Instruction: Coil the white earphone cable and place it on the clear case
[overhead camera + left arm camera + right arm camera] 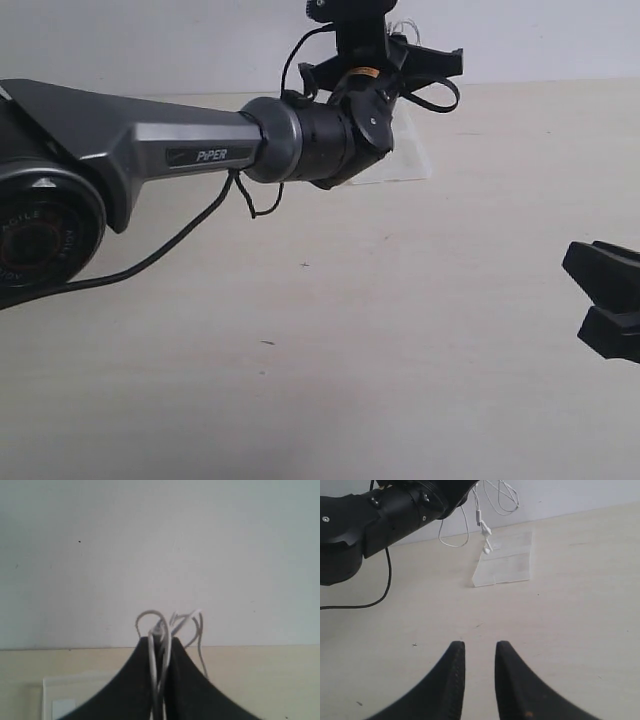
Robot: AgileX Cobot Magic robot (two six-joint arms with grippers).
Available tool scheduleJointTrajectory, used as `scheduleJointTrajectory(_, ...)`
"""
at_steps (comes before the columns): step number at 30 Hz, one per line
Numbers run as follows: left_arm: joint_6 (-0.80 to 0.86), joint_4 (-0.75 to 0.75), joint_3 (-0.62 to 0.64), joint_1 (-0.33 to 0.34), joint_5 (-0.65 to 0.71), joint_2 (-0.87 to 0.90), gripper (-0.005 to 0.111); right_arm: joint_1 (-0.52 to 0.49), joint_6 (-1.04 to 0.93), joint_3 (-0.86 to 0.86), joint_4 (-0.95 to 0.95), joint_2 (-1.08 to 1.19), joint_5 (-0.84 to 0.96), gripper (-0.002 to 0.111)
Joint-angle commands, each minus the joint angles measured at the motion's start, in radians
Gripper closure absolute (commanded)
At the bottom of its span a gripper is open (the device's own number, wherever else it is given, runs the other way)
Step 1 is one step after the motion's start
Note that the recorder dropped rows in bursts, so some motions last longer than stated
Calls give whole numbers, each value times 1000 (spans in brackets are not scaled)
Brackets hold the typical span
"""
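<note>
My left gripper (160,639) is shut on the white earphone cable (172,622), whose thin loops stick out past the fingertips. The right wrist view shows the cable (485,537) hanging from that gripper, with an earbud dangling down to the far left part of the clear case (506,562). The clear case (405,155) lies flat at the far side of the table, mostly hidden behind the left arm's wrist (330,135). My right gripper (479,645) is open with nothing between its fingers, low over the table and well short of the case; it also shows at the right edge (608,300).
The left arm's grey and black body (150,150) stretches across the left half of the exterior view, with its black cable (180,240) drooping under it. A pale wall (160,555) stands just behind the case. Beige tabletop (380,350) lies between the arms.
</note>
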Motion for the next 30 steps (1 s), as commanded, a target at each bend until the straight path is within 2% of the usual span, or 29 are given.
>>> scheduleJointTrajectory(1, -7, -12, -5, -5, -33, 6, 107, -3, 7, 4, -5, -7, 2, 87)
scheduleJointTrajectory(10, -32, -19, -54, -11, -41, 68, 107, -3, 16, 4, -11, -7, 3, 87)
scheduleJointTrajectory(23, 0, -102, -146, -29, -152, 166, 107, -3, 40, 4, -13, -7, 16, 87)
scheduleJointTrajectory(30, 0, -124, -152, -32, -157, 168, 107, -3, 42, 4, -13, -7, 23, 87)
